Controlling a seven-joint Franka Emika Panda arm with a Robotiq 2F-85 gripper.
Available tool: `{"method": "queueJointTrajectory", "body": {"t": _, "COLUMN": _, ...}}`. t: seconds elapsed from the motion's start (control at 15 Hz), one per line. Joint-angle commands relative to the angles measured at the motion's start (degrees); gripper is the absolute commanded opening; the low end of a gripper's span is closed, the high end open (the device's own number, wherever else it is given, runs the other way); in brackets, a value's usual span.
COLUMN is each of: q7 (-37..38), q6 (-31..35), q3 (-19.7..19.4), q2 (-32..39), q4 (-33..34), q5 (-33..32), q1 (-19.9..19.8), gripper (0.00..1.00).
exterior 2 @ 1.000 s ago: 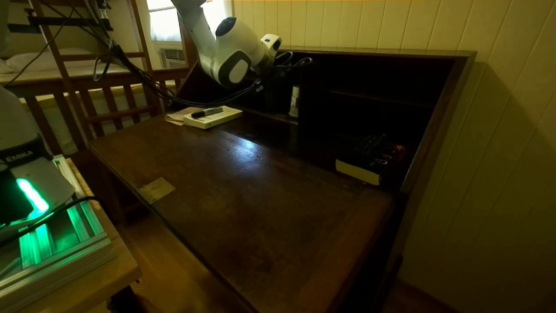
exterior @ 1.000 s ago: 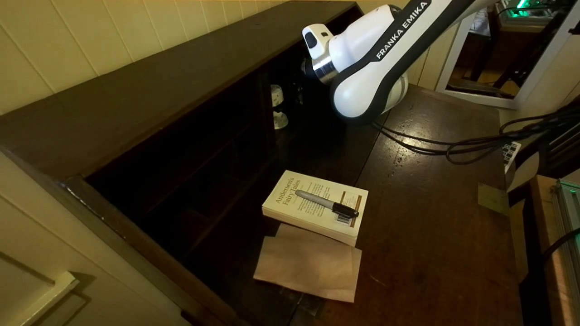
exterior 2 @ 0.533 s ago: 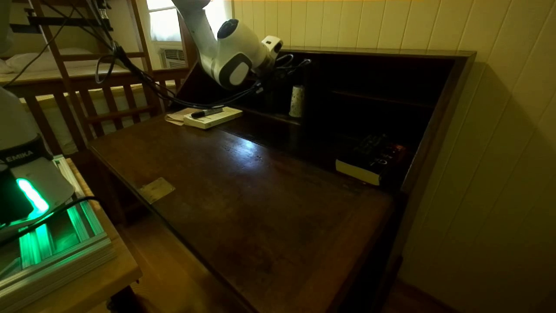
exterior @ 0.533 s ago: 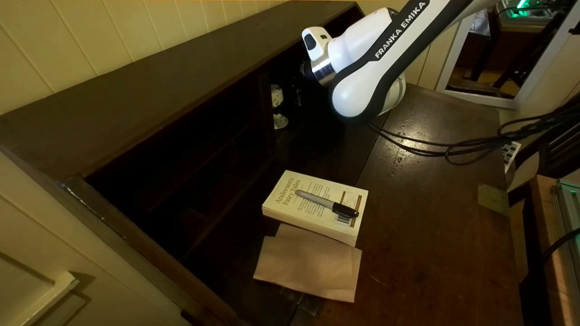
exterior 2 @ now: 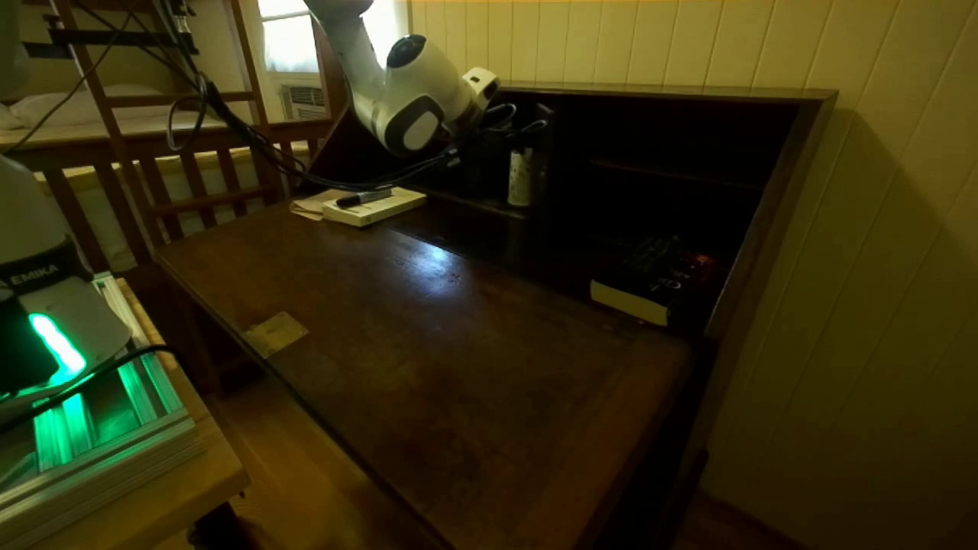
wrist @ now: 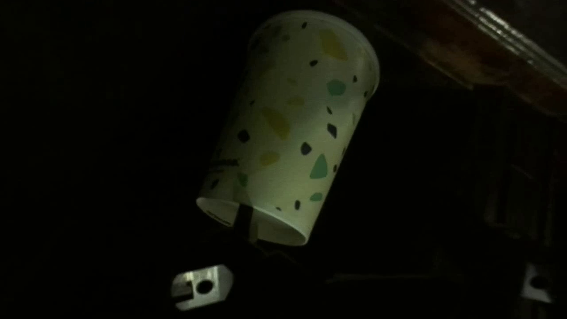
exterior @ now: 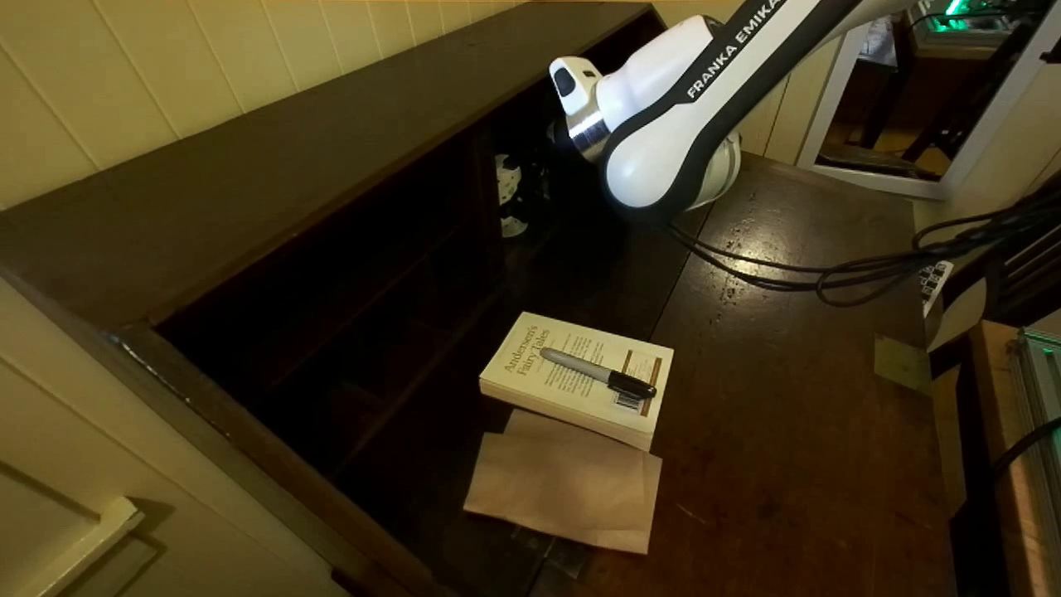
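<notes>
Speckled cup (wrist: 283, 128) sits at the rear of the broad worktop (exterior 2: 397, 367), by its dark shelving (exterior: 273, 166), as we see in both exterior views. Near it, the white arm (exterior: 655, 170) hangs slightly lower than a moment ago, which in our judgement brings the jaws further down beside the cup, with no grip made. Those jaws stand wide apart; in the wrist view the cup's narrower end is toward us, and whether they touch it we cannot tell. Well away from the cup we find a pale book (exterior: 572, 391), brown paper (exterior: 564, 489) beside it, and, on the book, a marker (exterior: 597, 372).
</notes>
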Motion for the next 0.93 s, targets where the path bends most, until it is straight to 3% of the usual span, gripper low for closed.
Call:
{"method": "queueJointTrajectory", "body": {"t": 0.0, "q7": 1.34, "q6": -4.41, "q3": 0.21, "q2": -2.46, "q4": -1.35, "q5": 1.84, "q1": -0.1, "gripper": 1.0}}
{"method": "queueJointTrajectory", "body": {"t": 0.07, "q7": 1.46, "q6": -5.08, "q3": -0.69, "q2": -3.47, "q4": -1.75, "q5": 3.01, "q1": 0.76, "gripper": 1.0}}
{"method": "queueJointTrajectory", "body": {"t": 0.13, "q7": 11.9, "q6": -6.45, "q3": -7.26, "q2": -6.15, "q4": -2.45, "q5": -3.64, "q1": 5.14, "gripper": 1.0}}
{"method": "queueJointTrajectory", "body": {"t": 0.4, "q7": 22.14, "q6": -13.66, "q3": -15.23, "q2": -11.92, "q4": -4.47, "q5": -5.65, "q1": 11.96, "gripper": 1.0}}
{"method": "queueJointTrajectory", "body": {"t": 0.47, "q7": 17.89, "q6": -16.27, "q3": -14.3, "q2": -13.29, "q4": -5.22, "q5": -0.4, "q1": 12.12, "gripper": 1.0}}
{"method": "queueJointTrajectory", "body": {"t": 0.8, "q7": 22.02, "q6": -28.9, "q3": -20.62, "q2": -19.12, "q4": -7.21, "q5": -1.83, "q1": 18.42, "gripper": 1.0}}
{"method": "queueJointTrajectory", "body": {"t": 0.87, "q7": 24.79, "q6": -31.07, "q3": -21.39, "q2": -19.73, "q4": -7.2, "q5": -4.72, "q1": 18.91, "gripper": 1.0}}
